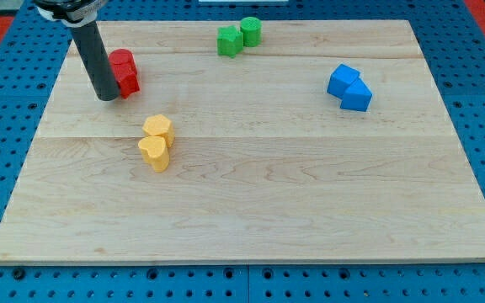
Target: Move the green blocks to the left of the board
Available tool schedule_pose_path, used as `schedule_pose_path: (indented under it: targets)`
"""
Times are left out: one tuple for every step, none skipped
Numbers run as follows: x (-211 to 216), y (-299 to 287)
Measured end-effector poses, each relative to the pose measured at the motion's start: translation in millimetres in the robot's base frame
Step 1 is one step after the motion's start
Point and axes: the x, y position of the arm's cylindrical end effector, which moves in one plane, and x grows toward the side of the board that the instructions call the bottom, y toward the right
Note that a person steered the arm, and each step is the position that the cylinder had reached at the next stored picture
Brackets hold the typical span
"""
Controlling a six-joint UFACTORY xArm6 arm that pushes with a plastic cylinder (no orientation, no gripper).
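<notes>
Yellow blocks [156, 142] are sitting nearest you, left of centre on the wooden board [310, 210]. Farther, blue blocks [349, 87] are lying right; my tip [108, 98], jawless, is touching red blocks [124, 72]. Green cube [229, 40] and green cylinder [251, 31] are waiting top centre.

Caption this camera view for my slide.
My tip beside the red blocks; green blocks wait at the view's top.

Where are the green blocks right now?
The green blocks sit touching at the view's top, near the board's far edge, well right of my tip and the red blocks.
</notes>
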Motion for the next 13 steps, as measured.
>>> schedule_pose_path:
  targets:
    - [-2, 18]
    - [2, 66]
    - [-35, 114]
    - [-78, 166]
    - [-84, 227]
    - [-130, 260]
    - [-170, 281]
    - [-171, 254]
    - [-171, 212]
    - [-163, 212]
    - [-137, 201]
    - [-111, 213]
    - [-104, 195]
